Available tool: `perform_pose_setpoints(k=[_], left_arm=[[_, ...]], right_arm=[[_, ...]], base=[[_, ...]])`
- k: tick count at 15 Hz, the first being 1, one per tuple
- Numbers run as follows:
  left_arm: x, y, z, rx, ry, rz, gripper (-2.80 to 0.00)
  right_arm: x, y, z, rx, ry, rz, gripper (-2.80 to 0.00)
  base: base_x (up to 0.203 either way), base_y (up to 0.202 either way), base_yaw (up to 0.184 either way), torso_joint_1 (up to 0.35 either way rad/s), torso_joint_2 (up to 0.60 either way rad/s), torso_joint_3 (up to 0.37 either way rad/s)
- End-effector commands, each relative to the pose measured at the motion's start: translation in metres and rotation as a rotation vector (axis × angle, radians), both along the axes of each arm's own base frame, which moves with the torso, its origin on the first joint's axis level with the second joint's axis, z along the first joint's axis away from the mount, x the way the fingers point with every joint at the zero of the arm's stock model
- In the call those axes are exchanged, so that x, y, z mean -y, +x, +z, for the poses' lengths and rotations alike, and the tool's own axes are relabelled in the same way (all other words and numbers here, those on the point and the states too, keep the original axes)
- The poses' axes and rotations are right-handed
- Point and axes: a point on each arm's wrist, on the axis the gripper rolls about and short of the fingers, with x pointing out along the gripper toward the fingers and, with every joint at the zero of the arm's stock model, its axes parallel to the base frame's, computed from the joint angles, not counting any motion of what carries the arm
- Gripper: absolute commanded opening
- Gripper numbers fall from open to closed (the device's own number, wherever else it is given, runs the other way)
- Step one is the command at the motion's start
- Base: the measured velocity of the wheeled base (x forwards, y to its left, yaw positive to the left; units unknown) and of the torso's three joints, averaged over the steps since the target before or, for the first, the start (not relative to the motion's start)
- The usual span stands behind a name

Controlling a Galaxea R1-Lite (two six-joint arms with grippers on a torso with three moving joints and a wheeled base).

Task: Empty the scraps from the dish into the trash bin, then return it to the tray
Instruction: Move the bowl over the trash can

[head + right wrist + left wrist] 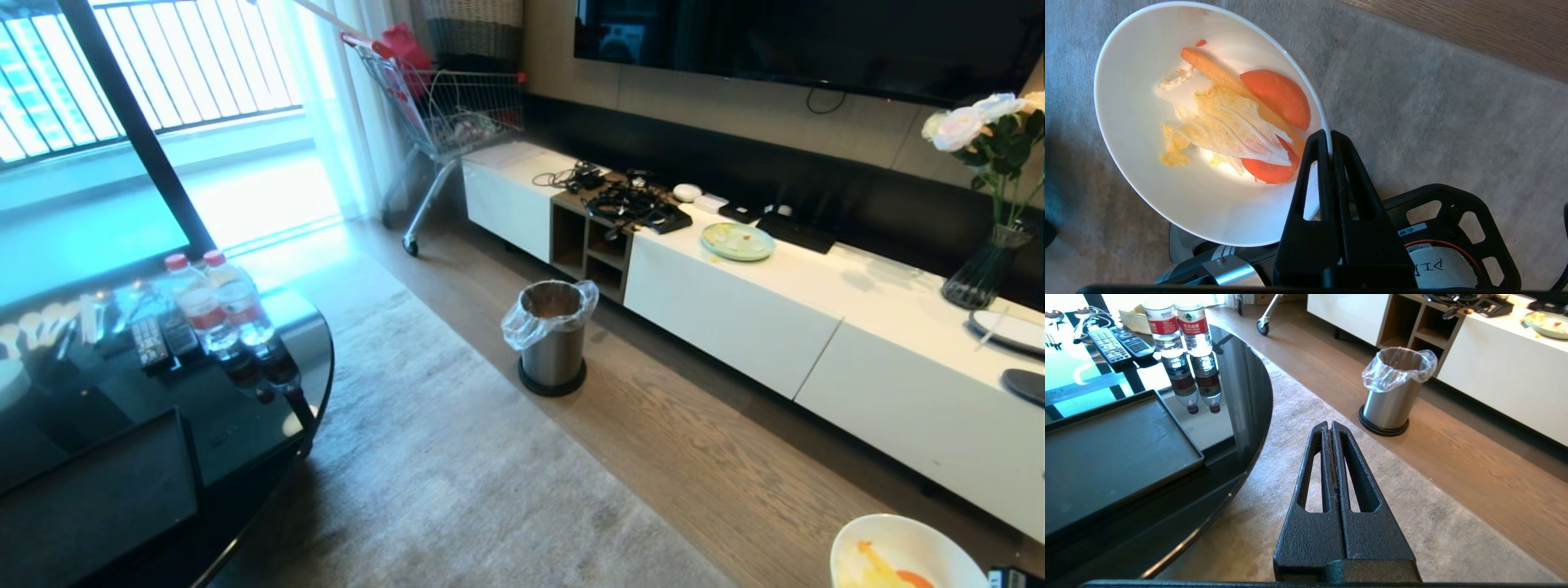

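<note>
My right gripper (1329, 136) is shut on the rim of the dish (1147, 171), a round white bowl held above the grey rug. Orange and pale yellow scraps (1237, 118) lie inside it. In the head view the dish (902, 547) shows at the bottom right corner, well short of the trash bin (553, 335), a metal cylinder with a clear bag liner standing on the wood floor. The trash bin (1392, 390) also appears in the left wrist view. The black tray (1114, 453) lies bare on the glass table. My left gripper (1329, 425) hangs shut over the rug.
Two water bottles (220, 306) and remote controls (159, 339) stand on the round glass table (269, 408). A long white TV cabinet (775, 327) runs behind the bin, bearing a pale green plate (737, 242), cables and a flower vase (984, 269). A shopping cart (445, 114) stands by the window.
</note>
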Motion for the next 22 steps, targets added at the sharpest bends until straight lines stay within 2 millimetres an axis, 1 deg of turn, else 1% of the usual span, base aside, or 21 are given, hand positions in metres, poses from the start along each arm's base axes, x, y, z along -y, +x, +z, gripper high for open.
perform_pose_setpoints(k=[1, 22], left_arm=[[0.0000, 0.0000, 0.0000, 0.001, -0.001, 0.000, -2.80], [0.0000, 0.0000, 0.0000, 0.001, 0.001, 0.000, -2.80]], right_arm=[[-0.0001, 0.0001, -0.0005, -0.004, 0.000, -0.005, -2.80], [-0.0001, 0.0002, -0.0007, -0.007, -0.002, -0.003, -2.80]], base=[[0.171, 0.000, 0.000, 0.003, 0.00, 0.002], [0.185, 0.000, 0.001, 0.002, 0.00, 0.001]])
